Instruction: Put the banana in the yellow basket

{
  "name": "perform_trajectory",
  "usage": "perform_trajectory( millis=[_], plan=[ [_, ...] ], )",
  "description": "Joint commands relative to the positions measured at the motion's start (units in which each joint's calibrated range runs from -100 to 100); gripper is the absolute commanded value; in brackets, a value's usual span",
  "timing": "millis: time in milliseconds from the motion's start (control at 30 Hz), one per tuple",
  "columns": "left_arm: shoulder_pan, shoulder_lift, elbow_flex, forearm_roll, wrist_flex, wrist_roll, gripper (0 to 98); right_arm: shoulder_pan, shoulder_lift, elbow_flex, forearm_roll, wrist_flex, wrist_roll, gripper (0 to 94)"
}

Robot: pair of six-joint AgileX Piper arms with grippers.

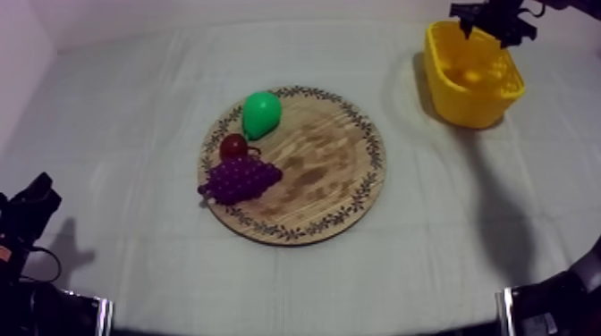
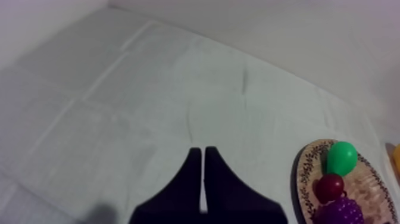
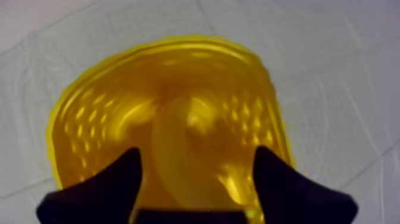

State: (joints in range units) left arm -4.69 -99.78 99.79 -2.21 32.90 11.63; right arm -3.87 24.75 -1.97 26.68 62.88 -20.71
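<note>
The banana (image 1: 471, 76) lies inside the yellow basket (image 1: 444, 85) at the table's far right. My right gripper (image 1: 490, 34) hovers just over the basket's back rim. In the right wrist view its two fingers stand apart over the basket (image 3: 89, 113), open, with the banana (image 3: 178, 149) resting on the bottom below them, untouched. The round wooden board (image 1: 331, 170) sits mid-table. My left gripper (image 1: 31, 201) rests low at the left edge; its fingers (image 2: 193, 179) lie together as a narrow wedge, shut on nothing.
On the board's left part lie a green pear (image 1: 261, 113), a small red fruit (image 1: 234, 146) and a bunch of purple grapes (image 1: 240, 179). Bare cloth spreads between board and basket and along the front edge.
</note>
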Motion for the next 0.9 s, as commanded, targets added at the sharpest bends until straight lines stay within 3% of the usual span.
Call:
perform_trajectory(
  millis=[0,67,300,433,600,767,867],
  plan=[
    [0.0,0.0,0.0,0.03,0.0,0.0,0.1,0.1,-1.0,0.2,-0.7,-0.7,0.2,65.9],
    [0.0,0.0,0.0,0.03,0.0,0.0,0.1,0.2,-2.4,1.3,-0.5,-1.9,0.2,61.0],
    [0.0,0.0,0.0,0.03,0.0,0.0,0.1,0.7,-14.1,14.7,3.1,-11.1,-3.0,23.5],
    [0.0,0.0,0.0,0.03,0.0,0.0,0.1,1.3,-24.4,26.2,5.4,-17.3,-4.8,10.3],
    [0.0,0.0,0.0,0.03,0.0,0.0,0.1,2.5,-38.6,39.3,5.6,-25.5,-5.4,4.5],
    [0.0,0.0,0.0,0.03,0.0,0.0,0.1,3.5,-52.4,49.9,3.5,-32.1,-4.8,4.3],
    [0.0,0.0,0.0,0.03,0.0,0.0,0.1,4.5,-60.1,55.7,0.6,-35.7,-3.5,5.0]
  ],
)
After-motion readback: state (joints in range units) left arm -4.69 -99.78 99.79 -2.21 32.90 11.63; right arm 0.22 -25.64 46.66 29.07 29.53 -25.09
